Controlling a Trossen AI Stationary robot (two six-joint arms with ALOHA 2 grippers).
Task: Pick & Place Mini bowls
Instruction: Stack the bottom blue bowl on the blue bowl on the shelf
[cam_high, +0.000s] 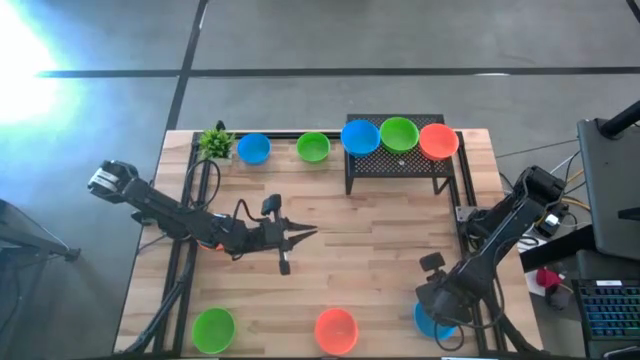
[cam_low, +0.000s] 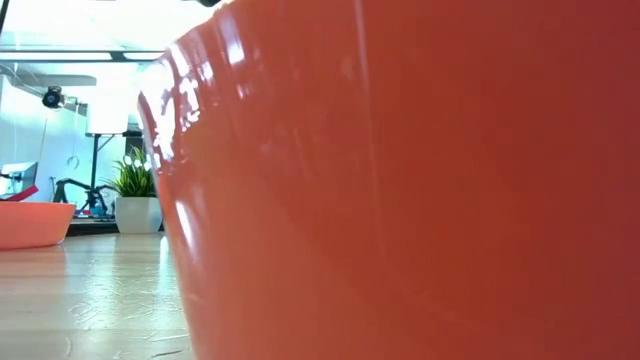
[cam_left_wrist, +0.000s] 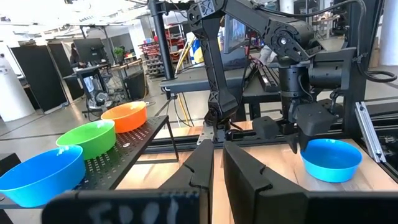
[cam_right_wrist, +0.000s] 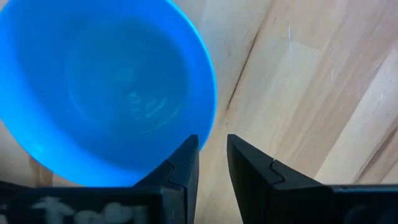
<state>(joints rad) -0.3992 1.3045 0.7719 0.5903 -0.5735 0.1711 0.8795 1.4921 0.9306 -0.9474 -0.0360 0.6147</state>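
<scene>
Right end effector (cam_right_wrist: 212, 163) hovers beside blue mini bowl (cam_right_wrist: 106, 87) rim, fingers slightly spread

Table (cam_high: 380, 250): pale wood planks. Rack (cam_high: 395, 160): black, perforated. Mini bowls: blue (cam_high: 360, 137), green (cam_high: 398, 133), orange-red (cam_high: 437, 141). Plant (cam_high: 215, 143): leafy green. Arms: dark.
</scene>
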